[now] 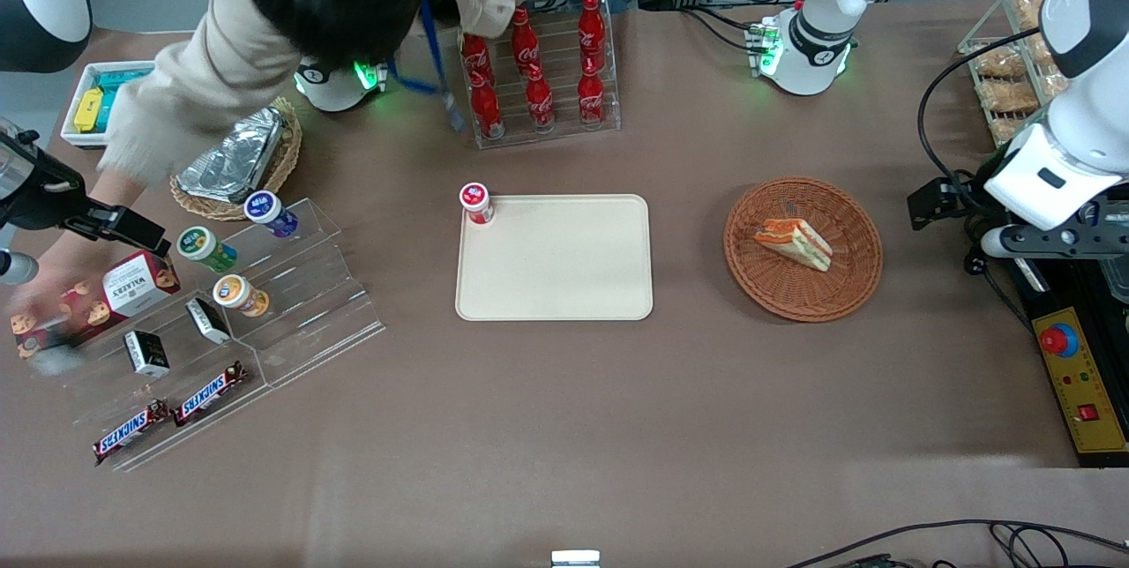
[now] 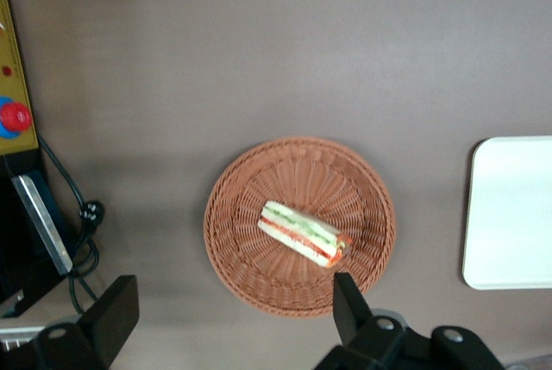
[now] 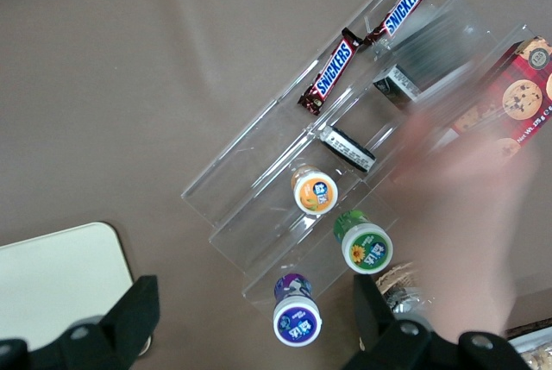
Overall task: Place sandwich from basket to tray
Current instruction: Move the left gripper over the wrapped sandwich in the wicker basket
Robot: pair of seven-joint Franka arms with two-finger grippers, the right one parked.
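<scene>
While the sandwich (image 2: 304,234) lies in the basket (image 2: 250,180), well apart from the tray (image 1: 554,286), the gripper (image 2: 226,301) hangs above the basket's edge at the working arm's end, fingers (image 2: 348,299) spread wide and empty.

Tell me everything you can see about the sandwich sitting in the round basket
The sandwich is a small wedge of white bread with orange-red and green filling showing along its cut edge. It lies on its side near the middle of the reddish-brown wicker basket, touching only the weave. It looks whole and undisturbed. The cream tray lies apart toward the parked arm's end. The end effector hovers open above the basket rim, touching nothing.
</scene>
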